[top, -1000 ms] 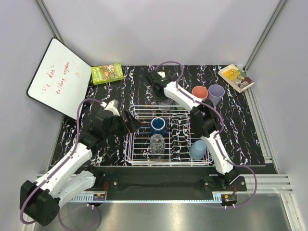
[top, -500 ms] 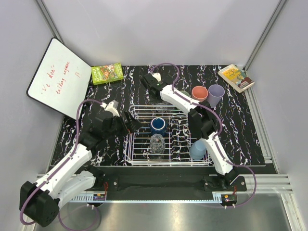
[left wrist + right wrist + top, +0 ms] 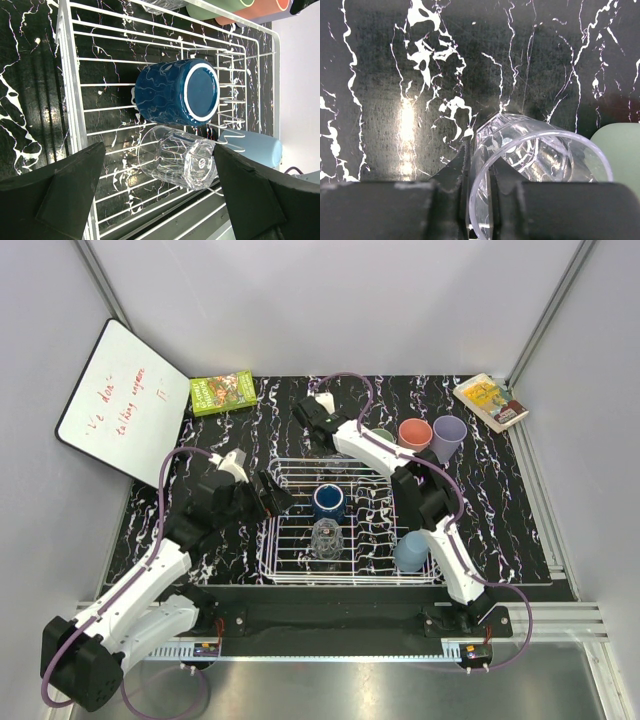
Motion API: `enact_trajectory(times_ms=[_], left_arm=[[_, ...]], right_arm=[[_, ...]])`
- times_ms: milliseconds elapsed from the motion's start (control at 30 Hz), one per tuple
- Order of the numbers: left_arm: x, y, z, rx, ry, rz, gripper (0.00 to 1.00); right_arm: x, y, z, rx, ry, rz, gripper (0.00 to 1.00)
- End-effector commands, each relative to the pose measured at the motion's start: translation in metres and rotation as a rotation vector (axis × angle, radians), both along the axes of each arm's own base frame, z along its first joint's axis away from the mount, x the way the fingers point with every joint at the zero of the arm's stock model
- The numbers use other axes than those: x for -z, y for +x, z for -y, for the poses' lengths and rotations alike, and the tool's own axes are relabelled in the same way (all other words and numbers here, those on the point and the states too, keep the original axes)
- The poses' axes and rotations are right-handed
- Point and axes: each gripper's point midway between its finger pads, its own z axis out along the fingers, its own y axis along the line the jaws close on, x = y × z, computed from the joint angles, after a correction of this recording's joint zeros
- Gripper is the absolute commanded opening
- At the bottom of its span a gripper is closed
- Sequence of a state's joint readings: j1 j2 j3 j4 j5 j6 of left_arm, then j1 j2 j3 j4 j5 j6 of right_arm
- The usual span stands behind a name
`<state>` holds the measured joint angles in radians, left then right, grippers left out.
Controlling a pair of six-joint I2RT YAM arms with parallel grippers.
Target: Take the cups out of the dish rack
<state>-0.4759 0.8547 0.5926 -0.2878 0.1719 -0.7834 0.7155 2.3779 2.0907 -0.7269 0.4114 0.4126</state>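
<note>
White walls close in a black surface with white veins like marble. A whiteboard leans at the far left, a green book lies beside it, and another book lies in the far right corner.

The white wire dish rack sits in the middle of the surface, near the arm bases. Three cups are in it. A dark blue cup stands around the centre, and the left wrist view shows its bottom with a white ring. A clear glass is just on its near side, also showing its bottom. A light blue-grey cup is at the near right corner of the rack.

Outside the rack, on the far right, a pink cup and a lavender cup stand close together with their mouths up. A pale green cup is just left of the pink one, partly hidden by the right arm.

The left hand hangs over the left edge of the rack with its fingers spread wide, and it holds nothing.

The right hand reaches past the far side of the rack. It is closed on the rim of a second clear glass, with one finger inside the wall and one outside. This glass is over bare surface, close to the green cup. I cannot tell if it touches the surface.
</note>
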Motion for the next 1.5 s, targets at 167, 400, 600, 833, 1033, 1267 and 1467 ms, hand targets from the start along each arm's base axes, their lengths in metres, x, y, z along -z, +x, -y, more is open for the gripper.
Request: enact_trajectory(times_ms=[167,400,600,833,1033,1267,1467], left_arm=[[0.002,-0.001,0.000,0.007,-0.004,0.006,0.99],[-0.011,0.001,-0.002,0.007,-0.002,0.060,0.99],[-0.018,0.003,-0.003,0.002,0.004,0.082,0.99],[-0.022,-0.001,-0.001,0.039,0.056,0.131,0.99],[-0.024,-0.020,0.022,0.122,0.232,0.188,0.99],[-0.015,-0.023,0.056,0.177,0.413,0.182,0.99],[0.004,-0.022,0.081,0.210,0.496,0.132,0.99]], right_arm=[[-0.032,0.000,0.018,0.038,-0.010,0.045,0.40],[-0.071,0.006,0.021,0.051,0.010,0.121,0.55],[-0.149,0.014,0.018,0.038,0.086,0.253,0.59],[-0.214,-0.017,0.044,0.046,0.143,0.316,0.62],[-0.270,-0.089,0.080,-0.002,0.313,0.428,0.63],[-0.291,-0.167,0.092,-0.120,0.496,0.457,0.64],[-0.299,-0.206,0.094,-0.170,0.563,0.452,0.66]])
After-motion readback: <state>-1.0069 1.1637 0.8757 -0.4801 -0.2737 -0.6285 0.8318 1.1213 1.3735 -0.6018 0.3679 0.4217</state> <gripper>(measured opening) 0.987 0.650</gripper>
